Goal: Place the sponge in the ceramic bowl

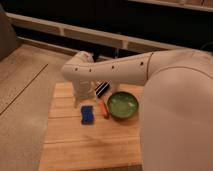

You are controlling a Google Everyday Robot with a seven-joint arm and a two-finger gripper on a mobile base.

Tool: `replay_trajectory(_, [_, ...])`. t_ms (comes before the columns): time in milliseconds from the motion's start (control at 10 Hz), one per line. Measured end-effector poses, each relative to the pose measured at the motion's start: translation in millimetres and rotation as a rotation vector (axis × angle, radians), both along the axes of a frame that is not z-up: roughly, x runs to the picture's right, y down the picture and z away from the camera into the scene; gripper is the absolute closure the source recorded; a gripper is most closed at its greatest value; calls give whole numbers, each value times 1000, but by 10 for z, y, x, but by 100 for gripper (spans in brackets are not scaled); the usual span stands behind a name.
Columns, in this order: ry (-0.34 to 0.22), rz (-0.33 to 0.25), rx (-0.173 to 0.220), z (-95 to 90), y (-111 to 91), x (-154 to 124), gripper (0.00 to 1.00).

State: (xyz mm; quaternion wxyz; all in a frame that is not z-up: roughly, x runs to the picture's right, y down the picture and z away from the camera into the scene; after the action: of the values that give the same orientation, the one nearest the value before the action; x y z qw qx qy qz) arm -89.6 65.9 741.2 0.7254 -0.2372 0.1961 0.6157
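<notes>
The sponge [87, 114], a small bright blue block, lies on the wooden table [75, 145] left of the ceramic bowl [122, 105]. That bowl is round, green inside with a darker rim, and holds nothing. My gripper [83, 98] hangs from the white arm just above and behind the sponge, its white fingers pointing down at the table. A gap separates it from the sponge.
A thin orange-red stick [104, 109] lies between the sponge and the bowl. A black-and-white striped block [101, 89] sits behind them, partly under the arm. My large white arm [170, 100] covers the table's right side. The table's front is bare wood.
</notes>
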Motion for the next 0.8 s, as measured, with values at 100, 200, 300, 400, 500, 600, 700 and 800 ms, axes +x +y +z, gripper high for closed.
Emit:
replay_trajectory(100, [-31,-25,30,144,-155,113,35])
replay_trajectory(200, [-56,-33,53,270,-291,255,35])
replay_trajectory(300, [-71,-40,77,399,-424,465,35])
replay_trajectory(400, [-83,-45,89,458,-485,541,35])
replay_trajectory(500, [-91,-49,94,478,-513,556,35])
replay_trajectory(600, [-93,-51,94,477,-512,535,35])
replay_trajectory(700, [-92,-62,90,480,-498,507,35])
replay_trajectory(800, [-100,-80,83,487,-468,415,35])
